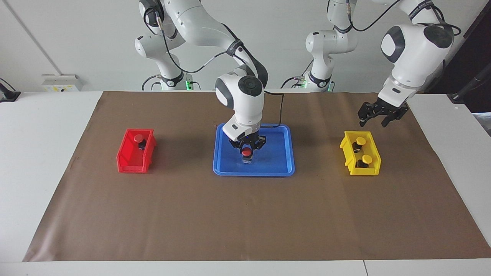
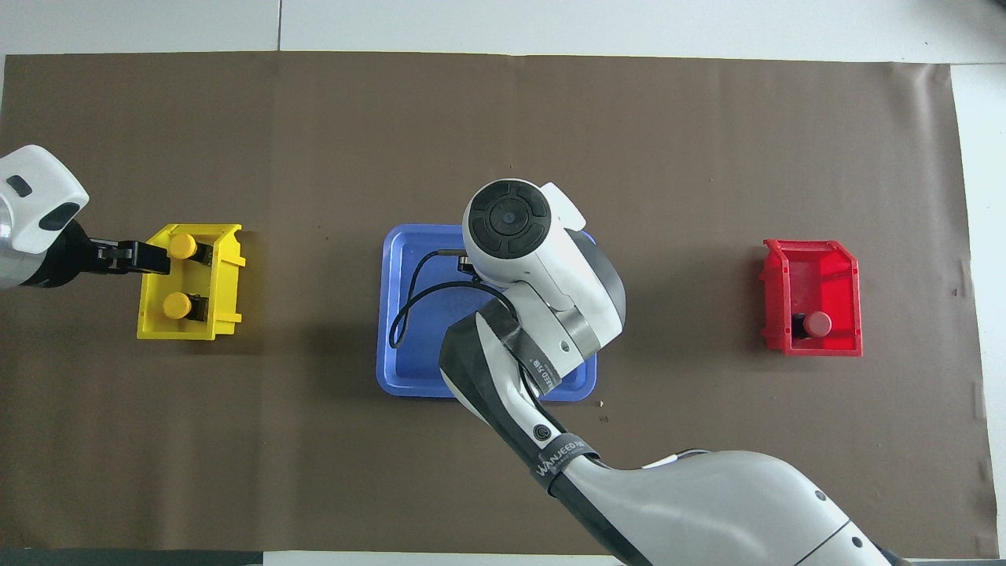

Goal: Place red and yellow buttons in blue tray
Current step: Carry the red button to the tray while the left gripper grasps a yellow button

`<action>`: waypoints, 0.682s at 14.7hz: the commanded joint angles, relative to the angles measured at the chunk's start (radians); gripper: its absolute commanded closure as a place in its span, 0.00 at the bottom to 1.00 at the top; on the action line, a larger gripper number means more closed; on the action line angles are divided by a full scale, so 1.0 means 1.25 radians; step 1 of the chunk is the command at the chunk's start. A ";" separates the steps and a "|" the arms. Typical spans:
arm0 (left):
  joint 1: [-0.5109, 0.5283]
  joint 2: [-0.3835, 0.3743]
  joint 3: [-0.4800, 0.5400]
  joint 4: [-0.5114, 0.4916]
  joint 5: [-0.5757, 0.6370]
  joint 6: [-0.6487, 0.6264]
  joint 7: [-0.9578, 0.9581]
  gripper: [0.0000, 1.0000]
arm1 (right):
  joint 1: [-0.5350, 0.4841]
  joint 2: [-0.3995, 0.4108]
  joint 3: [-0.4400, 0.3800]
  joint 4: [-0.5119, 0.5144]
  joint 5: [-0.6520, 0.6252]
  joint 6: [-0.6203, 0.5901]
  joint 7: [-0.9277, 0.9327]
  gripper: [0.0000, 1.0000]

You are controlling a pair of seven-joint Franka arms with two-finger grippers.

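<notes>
Right gripper (image 1: 247, 151), lowered into the blue tray (image 1: 282, 153) at the table's middle, clamps 1 red button (image 1: 247, 153) just above the tray floor in the facing view; the left gripper (image 1: 379, 115) hangs with fingers spread over the yellow bin (image 1: 374, 153), which holds 2 yellow buttons (image 1: 360, 141), while a 2nd red button (image 1: 138, 138) sits in the red bin (image 1: 126, 157) toward the right arm's end. From overhead, the right arm (image 2: 542, 299) hides the tray's (image 2: 401, 314) middle; the left gripper's fingers (image 2: 130, 257) reach over the yellow bin's (image 2: 228, 291) edge.
</notes>
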 commanded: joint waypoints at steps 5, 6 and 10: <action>0.016 0.153 -0.001 -0.016 -0.005 0.192 0.001 0.32 | -0.076 -0.076 -0.008 0.103 -0.023 -0.197 -0.079 0.00; 0.016 0.158 -0.001 -0.022 -0.005 0.213 0.001 0.32 | -0.114 -0.130 -0.008 0.056 -0.021 -0.213 -0.158 0.00; 0.023 0.190 -0.001 -0.023 -0.005 0.238 0.003 0.32 | -0.358 -0.390 -0.007 -0.260 -0.008 -0.180 -0.501 0.00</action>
